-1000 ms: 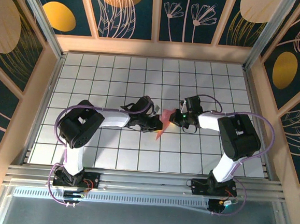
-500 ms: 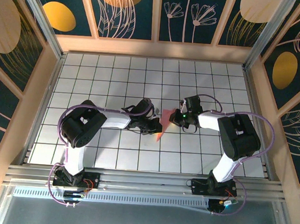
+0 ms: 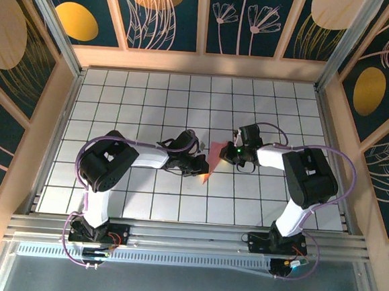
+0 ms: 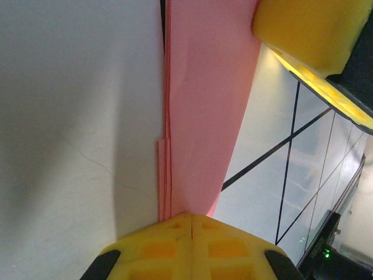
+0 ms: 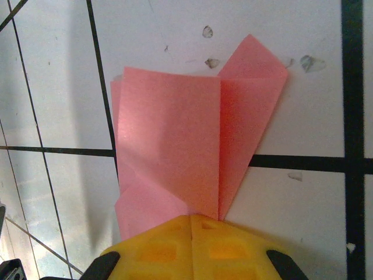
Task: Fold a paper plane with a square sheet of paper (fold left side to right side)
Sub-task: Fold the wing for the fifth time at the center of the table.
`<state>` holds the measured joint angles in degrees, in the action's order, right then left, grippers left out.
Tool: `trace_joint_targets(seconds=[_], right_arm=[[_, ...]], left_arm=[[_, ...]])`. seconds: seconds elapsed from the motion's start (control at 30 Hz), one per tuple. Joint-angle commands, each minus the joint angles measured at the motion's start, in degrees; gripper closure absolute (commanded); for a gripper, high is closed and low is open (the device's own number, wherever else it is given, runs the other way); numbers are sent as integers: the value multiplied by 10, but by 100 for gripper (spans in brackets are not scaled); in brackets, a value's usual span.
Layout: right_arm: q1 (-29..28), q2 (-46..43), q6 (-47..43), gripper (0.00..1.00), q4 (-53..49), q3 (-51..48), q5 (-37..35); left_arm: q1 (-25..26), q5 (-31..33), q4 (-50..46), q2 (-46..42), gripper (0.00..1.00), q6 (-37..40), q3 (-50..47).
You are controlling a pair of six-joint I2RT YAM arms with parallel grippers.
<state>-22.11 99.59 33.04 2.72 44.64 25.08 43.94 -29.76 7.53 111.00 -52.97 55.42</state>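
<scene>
The salmon-pink paper [image 3: 211, 162] lies folded into a narrow, layered strip on the white grid table, between the two arms. My left gripper [image 3: 201, 167] is shut, and its tips rest on the strip's near end; the left wrist view shows the paper [image 4: 204, 105] running away from the closed yellow tips [image 4: 191, 216]. My right gripper [image 3: 224, 152] is also shut, its tips down on the far end. In the right wrist view the folded flaps [image 5: 192, 146] fan out from under the closed tips [image 5: 192, 217]. The right gripper's yellow finger [image 4: 309, 35] shows beyond the strip.
The white grid table [image 3: 151, 101] is walled by wooden frame panels on three sides. An aluminium rail [image 3: 187, 236] carries both arm bases along the near edge. Small smudges [image 5: 208, 32] mark the tile beyond the paper.
My left gripper has slid a little nearer along the paper, toward its lower end. The right gripper has stayed put.
</scene>
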Motion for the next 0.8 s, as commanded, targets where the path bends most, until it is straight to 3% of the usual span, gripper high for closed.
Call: trace_joint_targets(seconds=[0.0, 0.5, 0.77], right_arm=[[-2, 30, -13, 93, -68, -6, -41], [4, -92, -33, 94, -11, -9, 8], [-28, -94, -17, 94, 53, -55, 32]], left_arm=[[4, 22, -28, -2, 98, -2, -12], [12, 82, -81, 13, 100, 8, -3], [16, 102, -107, 20, 100, 14, 0]])
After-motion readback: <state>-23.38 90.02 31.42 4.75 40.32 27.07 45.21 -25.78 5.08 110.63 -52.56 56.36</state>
